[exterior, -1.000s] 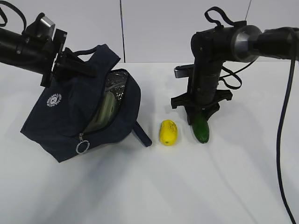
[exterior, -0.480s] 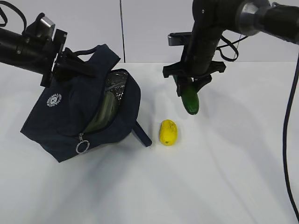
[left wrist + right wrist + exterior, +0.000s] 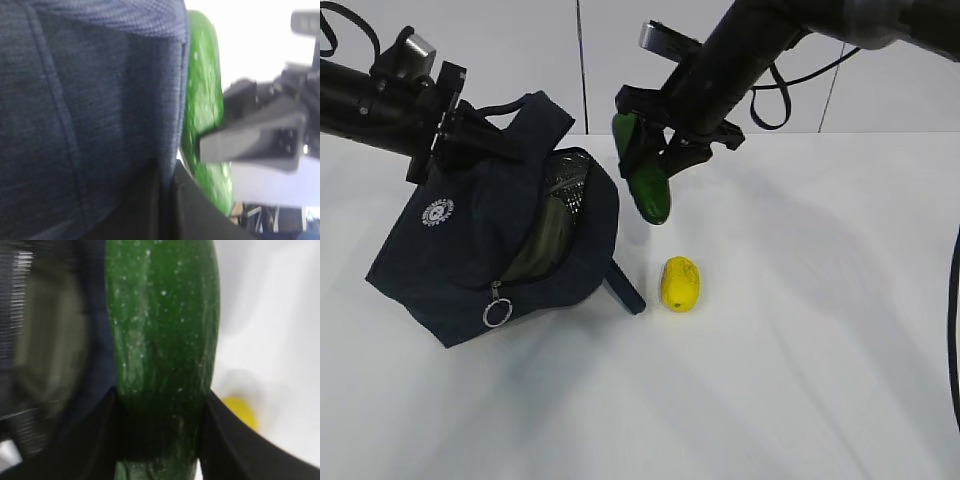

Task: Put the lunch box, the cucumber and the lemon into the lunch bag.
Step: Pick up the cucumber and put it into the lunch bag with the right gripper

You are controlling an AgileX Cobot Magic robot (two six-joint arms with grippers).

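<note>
The navy lunch bag (image 3: pixel 470 250) lies tilted on the white table with its mouth open to the right. The sage-lidded lunch box (image 3: pixel 542 240) shows inside it. My left gripper (image 3: pixel 470 135) is shut on the bag's fabric and holds the top up; the bag fabric (image 3: pixel 85 110) fills the left wrist view. My right gripper (image 3: pixel 655 150) is shut on the cucumber (image 3: pixel 642 180), held in the air just right of the bag's mouth, tip down. The cucumber also fills the right wrist view (image 3: pixel 162 340) and shows in the left wrist view (image 3: pixel 202 110). The lemon (image 3: pixel 680 283) lies on the table below.
The bag's zipper ring pull (image 3: pixel 496 314) hangs at the front and a strap end (image 3: pixel 625 290) sticks out toward the lemon. The lemon also shows in the right wrist view (image 3: pixel 240 411). A white wall stands behind the table.
My right gripper has lifted the cucumber off the table and carried it up and left, from beside the lemon to near the bag's mouth. The left gripper and bag have stayed in place.
</note>
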